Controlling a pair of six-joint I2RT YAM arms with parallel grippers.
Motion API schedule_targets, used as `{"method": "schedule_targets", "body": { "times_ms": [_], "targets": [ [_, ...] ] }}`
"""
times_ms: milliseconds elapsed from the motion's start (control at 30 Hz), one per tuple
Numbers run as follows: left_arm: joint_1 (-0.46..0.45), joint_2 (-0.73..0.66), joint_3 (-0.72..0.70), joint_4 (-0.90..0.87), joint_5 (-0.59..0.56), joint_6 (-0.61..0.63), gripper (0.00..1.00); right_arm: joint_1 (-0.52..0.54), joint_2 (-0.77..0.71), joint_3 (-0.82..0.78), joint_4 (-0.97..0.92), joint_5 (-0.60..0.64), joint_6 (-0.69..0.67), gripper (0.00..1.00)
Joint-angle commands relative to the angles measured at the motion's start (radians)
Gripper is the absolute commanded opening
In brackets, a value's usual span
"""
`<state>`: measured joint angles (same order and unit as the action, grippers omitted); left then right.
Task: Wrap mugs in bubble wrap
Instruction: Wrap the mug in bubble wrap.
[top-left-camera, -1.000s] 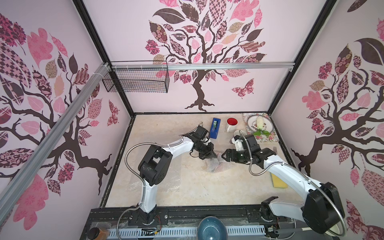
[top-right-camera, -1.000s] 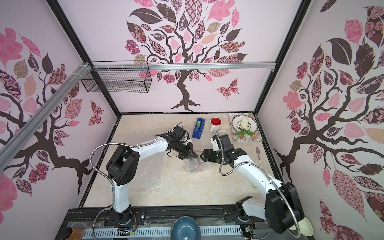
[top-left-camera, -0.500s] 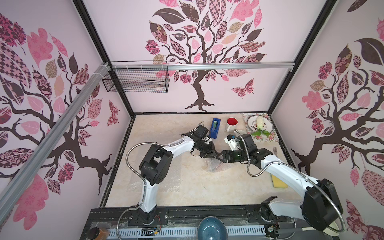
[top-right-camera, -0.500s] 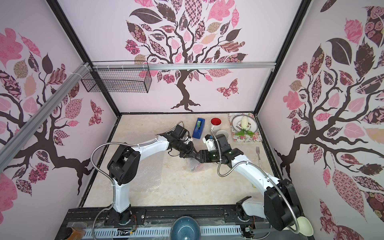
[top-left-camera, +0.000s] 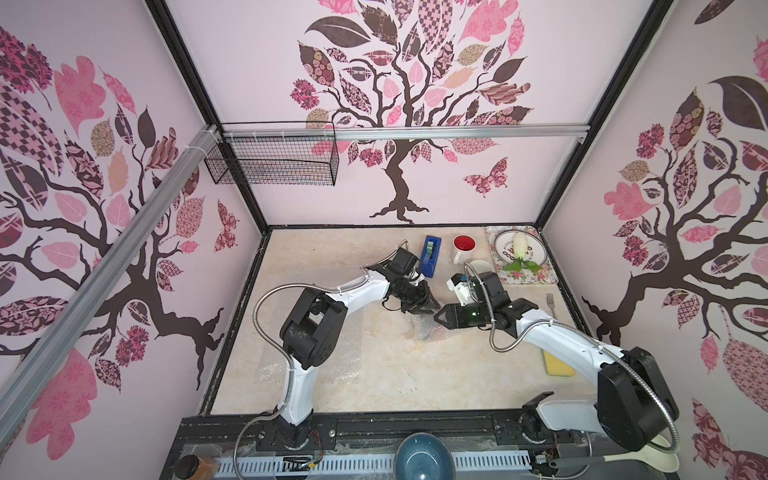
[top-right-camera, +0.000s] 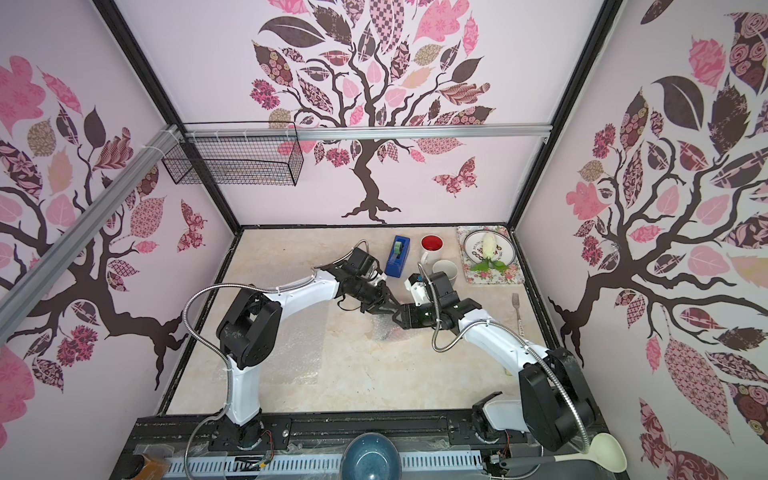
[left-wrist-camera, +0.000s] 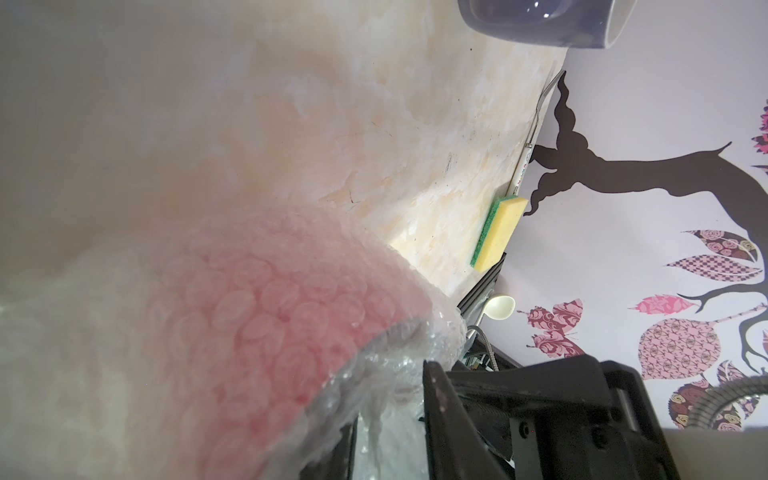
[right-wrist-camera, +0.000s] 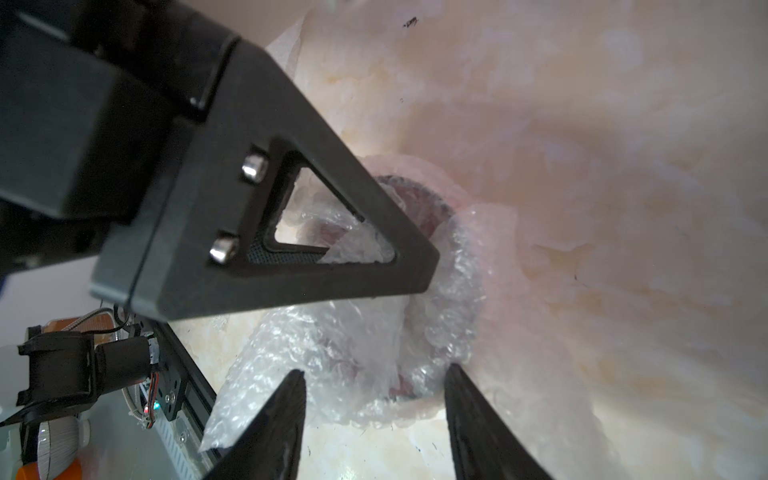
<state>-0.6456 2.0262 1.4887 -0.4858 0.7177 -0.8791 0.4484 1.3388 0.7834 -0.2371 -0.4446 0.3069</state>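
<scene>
Tabletop scene from above: a pale marbled table (top-left-camera: 374, 374) inside a booth with tree-patterned walls. Two white robot arms reach in from the near edge and meet just past the table's middle. Spare sheets (top-left-camera: 316, 345) of bubble wrap lie flat near the left arm's base, likely kept there for the mugs not yet done. A floral tray (top-left-camera: 540, 276) sits in the far right corner, clear of the working space.

The red mug (left-wrist-camera: 270, 299) stands upright near the middle of the table, right under both grippers. It is already rolled in wrap (right-wrist-camera: 332, 345), and its red shows faintly through the bubbles. Its mouth faces up, with extra wrap bunched in and around the opening. The white mug (top-left-camera: 463, 248) and lavender mug (top-right-camera: 445, 269) stand bare near the back, beside the tray. A blue tape dispenser (top-left-camera: 431, 255) stands just beside them, probably for sealing.

The left gripper (top-left-camera: 428, 301) hovers at the red mug's mouth. Its jaws look slightly parted, with nothing plainly clamped between them. One finger (right-wrist-camera: 332, 266) lies across the rim, seemingly pinning the wrap. The right gripper (right-wrist-camera: 374, 370) faces it with jaws about half open. They straddle a loose tail of wrap at the rim without pinching it. It seems lined up to take or tuck that tail so the roll does not spring open.
</scene>
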Motion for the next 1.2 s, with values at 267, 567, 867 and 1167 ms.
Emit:
{"method": "schedule_targets", "body": {
  "times_ms": [267,567,867,1167],
  "targets": [
    [-0.002,0.024,0.027,0.02,-0.02,-0.003,0.31,0.004,0.091,0.036,0.014,0.023,0.001,0.3],
    [-0.002,0.028,0.034,0.033,-0.015,-0.006,0.32,0.004,0.045,0.061,-0.035,0.059,0.013,0.37],
    [-0.003,0.032,0.03,0.063,-0.009,-0.028,0.36,0.003,0.038,0.087,-0.054,0.101,-0.01,0.41],
    [-0.002,0.017,0.01,0.107,0.002,-0.053,0.37,0.004,0.121,0.098,-0.022,0.12,0.016,0.33]
  ]
}}
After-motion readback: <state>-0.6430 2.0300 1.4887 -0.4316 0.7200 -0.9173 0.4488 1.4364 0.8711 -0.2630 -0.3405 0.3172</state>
